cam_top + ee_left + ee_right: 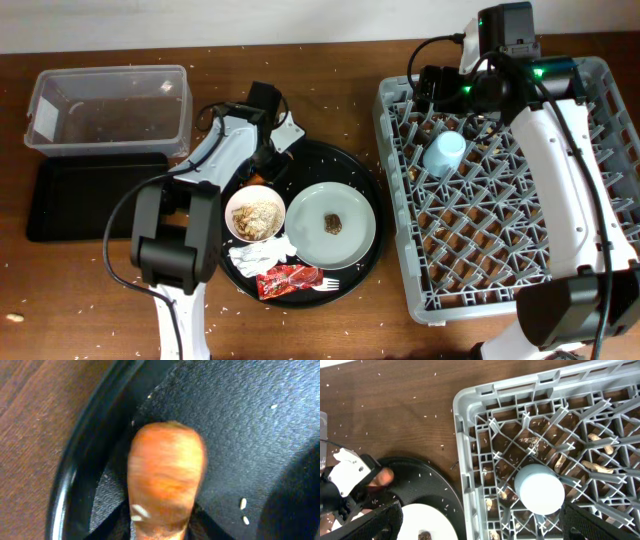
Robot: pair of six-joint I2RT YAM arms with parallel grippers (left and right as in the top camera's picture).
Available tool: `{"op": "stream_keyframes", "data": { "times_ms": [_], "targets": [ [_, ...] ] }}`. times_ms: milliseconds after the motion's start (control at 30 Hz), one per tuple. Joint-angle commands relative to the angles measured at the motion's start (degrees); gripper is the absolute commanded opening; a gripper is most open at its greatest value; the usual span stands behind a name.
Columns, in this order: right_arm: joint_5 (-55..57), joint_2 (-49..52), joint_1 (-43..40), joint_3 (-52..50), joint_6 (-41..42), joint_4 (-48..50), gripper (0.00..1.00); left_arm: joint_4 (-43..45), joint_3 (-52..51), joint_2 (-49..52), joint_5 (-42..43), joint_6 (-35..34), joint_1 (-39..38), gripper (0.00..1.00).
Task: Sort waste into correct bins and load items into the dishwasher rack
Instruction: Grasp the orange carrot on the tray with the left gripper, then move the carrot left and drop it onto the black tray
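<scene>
My left gripper (272, 150) is shut on the orange carrot (165, 480) over the far left of the round black tray (350, 165). The carrot also shows in the right wrist view (383, 477). On that tray sit the white bowl of rice scraps (255, 213), the pale plate (345, 245) with the brown lump (332, 223), the crumpled napkin (262, 255), the red wrapper (285, 282) and the white fork (327, 286). The light-blue cup (445, 152) stands upside down in the grey rack (520, 260). My right gripper (480, 527) is open and empty above the cup (539, 488).
The clear tub (110, 105) stands at the far left with the shallow black tray (90, 195) just in front of it. Peanuts and rice grains lie under the rack's grid. Rice grains are scattered over the wooden table.
</scene>
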Motion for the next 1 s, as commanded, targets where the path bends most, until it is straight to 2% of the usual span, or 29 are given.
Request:
{"op": "stream_keyframes", "data": {
  "times_ms": [0,33,167,233,333,400,467,533,600,667,800,900,967],
  "targets": [
    [-0.33,0.42,0.42,-0.24,-0.55,0.02,0.99,-0.39,-0.70,1.86,0.33,0.42,0.17,0.08],
    [-0.33,0.42,0.42,-0.24,-0.55,0.02,0.99,-0.48,-0.63,1.81,0.33,0.42,0.17,0.00],
    [-0.33,0.42,0.42,-0.24,-0.55,0.04,0.99,-7.30,6.12,0.22,-0.20,-1.81,0.15,0.00],
    [-0.33,0.42,0.42,-0.24,-0.55,0.02,0.99,-13.22,13.62,-0.92,-3.85,-7.10,0.17,0.00],
    [-0.33,0.42,0.42,-0.24,-0.55,0.48,0.99,-20.39,25.27,-3.45,-4.79,-10.99,0.66,0.00],
    [-0.33,0.42,0.42,-0.24,-0.55,0.87,0.99,-23.67,30.93,-5.62,-7.30,-16.55,1.88,0.00],
    [-0.35,0.42,0.42,-0.24,-0.55,1.11,0.99,-34.05,32.54,-9.29,-13.29,-32.00,7.87,0.00],
    [-0.35,0.42,0.42,-0.24,-0.55,1.53,0.99,-40.13,32.52,-9.64,-13.35,-37.86,12.70,0.00],
    [-0.33,0.42,0.42,-0.24,-0.55,2.21,0.99,-44.61,31.61,-9.64,-14.45,-40.35,19.17,0.01],
    [-0.33,0.42,0.42,-0.24,-0.57,2.86,0.99,-44.57,29.92,-9.64,-16.26,-43.01,25.51,0.00],
    [-0.33,0.42,0.42,-0.24,-0.55,3.08,0.99,-35.85,20.22,-9.64,-16.20,-46.71,36.37,0.00],
    [-0.33,0.42,0.42,-0.24,-0.55,3.04,0.99,-22.08,6.62,-9.64,-13.62,-53.79,43.95,0.00],
    [-0.35,0.42,0.42,-0.24,-0.52,3.04,0.99,-17.57,2.25,-9.64,-13.16,-56.72,45.81,0.01]
  ]
}}
